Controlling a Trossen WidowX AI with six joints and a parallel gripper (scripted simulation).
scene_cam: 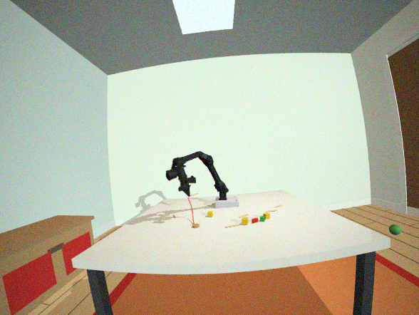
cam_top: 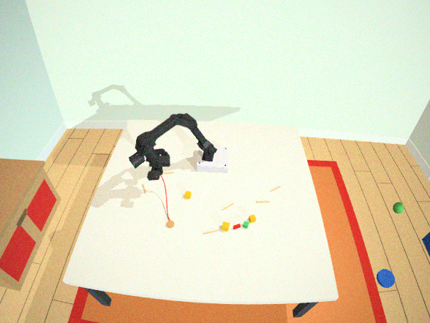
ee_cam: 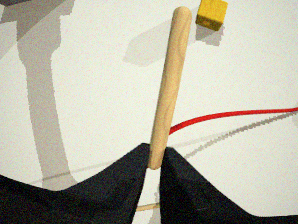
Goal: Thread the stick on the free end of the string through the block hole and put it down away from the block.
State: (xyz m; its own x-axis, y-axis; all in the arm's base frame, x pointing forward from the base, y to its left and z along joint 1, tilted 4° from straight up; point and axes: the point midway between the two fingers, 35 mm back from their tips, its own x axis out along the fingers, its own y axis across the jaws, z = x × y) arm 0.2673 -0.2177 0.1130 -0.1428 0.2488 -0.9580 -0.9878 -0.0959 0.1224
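Note:
My gripper (cam_top: 161, 173) (scene_cam: 189, 195) (ee_cam: 156, 152) is shut on one end of the wooden stick (cam_top: 168, 172) (scene_cam: 194, 194) (ee_cam: 171, 82), above the table's left part. The rest of the stick sticks out past the fingertips. The red string (cam_top: 166, 197) (scene_cam: 192, 210) (ee_cam: 225, 115) leaves from beside the fingertips and runs down to the round button (cam_top: 170, 223) (scene_cam: 196, 226) on the table. A yellow block (cam_top: 187, 195) (scene_cam: 210, 214) (ee_cam: 211, 14) stands right of the string. I cannot clearly make out a hole in any block.
A loose stick (cam_top: 144, 188) (scene_cam: 174, 216) lies left of the string. At the right lie several more sticks, two yellow blocks (cam_top: 225, 226) (cam_top: 252, 218), a red piece (cam_top: 237, 226) and a green piece (cam_top: 246, 224). The arm's base (cam_top: 213, 168) (scene_cam: 226, 204) stands at the back.

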